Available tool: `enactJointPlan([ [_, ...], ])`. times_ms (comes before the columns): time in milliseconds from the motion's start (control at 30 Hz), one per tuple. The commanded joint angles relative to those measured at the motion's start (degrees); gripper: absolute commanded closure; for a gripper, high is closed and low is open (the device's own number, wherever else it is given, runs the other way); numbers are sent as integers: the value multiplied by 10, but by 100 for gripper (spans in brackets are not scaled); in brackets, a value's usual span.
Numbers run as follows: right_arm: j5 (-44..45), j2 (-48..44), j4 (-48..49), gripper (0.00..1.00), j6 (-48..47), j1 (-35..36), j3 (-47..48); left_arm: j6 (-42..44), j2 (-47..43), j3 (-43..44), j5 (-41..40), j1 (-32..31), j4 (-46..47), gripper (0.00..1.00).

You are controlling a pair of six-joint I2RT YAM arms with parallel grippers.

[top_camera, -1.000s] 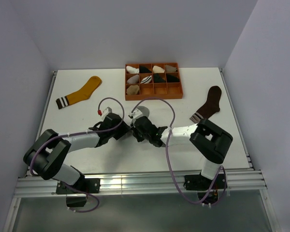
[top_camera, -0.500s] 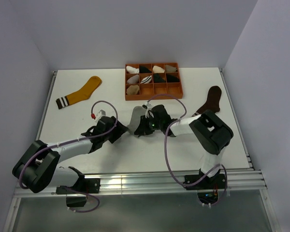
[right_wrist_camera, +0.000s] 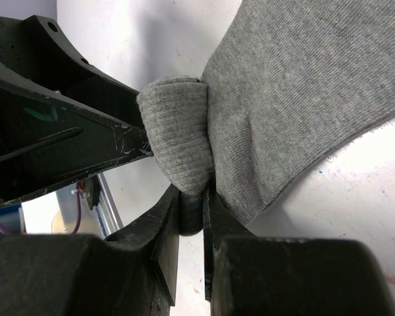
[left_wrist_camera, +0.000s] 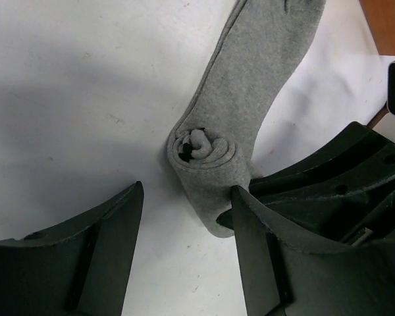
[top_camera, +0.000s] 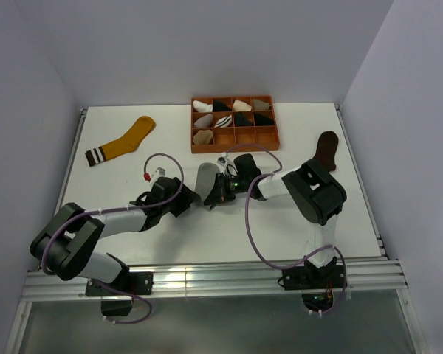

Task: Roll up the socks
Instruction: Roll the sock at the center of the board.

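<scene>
Here, mid-table, the grey sock (left_wrist_camera: 250,85) lies half rolled. The right gripper (right_wrist_camera: 192,204) pinches the roll's end; the left gripper (left_wrist_camera: 186,194) stands open alongside. Best to turn the coil tightly toward the toe.

Soft, even overhead light fills the top view: the white table (top_camera: 303,125) is bright, with faint shadows under the arms (top_camera: 118,217) and a glint on the metal rail (top_camera: 170,277). In the left wrist view a broad grey shadow crosses the left side. In the right wrist view the grey sock (right_wrist_camera: 303,85) shows crisp knit; the nearest fingers (right_wrist_camera: 145,263) blur.
</scene>
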Motion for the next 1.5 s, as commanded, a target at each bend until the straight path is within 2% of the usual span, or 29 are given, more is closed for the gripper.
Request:
enactJointPlan([
  [0, 9, 37, -86, 100, -11, 6, -5, -9, 18, 8, -1, 1, 17, 38],
  [167, 13, 37, -101, 100, -15, 5, 2, -22, 13, -10, -5, 1, 45, 39],
  [267, 9, 40, -103, 100, -15, 5, 5, -20, 21, -5, -16, 1, 31, 41],
  [667, 5, 47, -127, 100, -25, 5, 17, -25, 92, 13, -11, 6, 15, 56],
  [800, 9, 38, -134, 100, -32, 6, 17, -28, 107, 12, -5, 6, 6, 71],
  [833, 24, 32, -138, 99, -43, 6, 14, -26, 108, 13, -3, 6, -5, 79],
  [900, 40, 5, -143, 90, -55, 7, 4, -21, 113, 19, 0, 6, -19, 92],
  [933, 63, -7, -140, 85, -65, 11, -1, -14, 112, 20, 2, 6, -32, 96],
  [967, 75, -22, -139, 74, -73, 13, -7, -10, 111, 22, 3, 6, -41, 99],
  [1033, 113, -68, -148, 65, -90, 22, -16, 5, 108, 31, 2, 6, -61, 100],
  [1067, 159, -99, -163, 60, -114, 35, -17, 11, 106, 34, 2, 6, -79, 100],
  [1167, 241, -158, -186, 53, -151, 76, -20, 36, 104, 47, 3, 6, -115, 100],
  [1300, 429, -220, -175, 50, -192, 140, -43, 59, 100, 59, 9, 6, -136, 100],
  [1467, 529, -259, -124, 48, -272, 212, -68, 91, 99, 74, 24, 6, -146, 100],
])
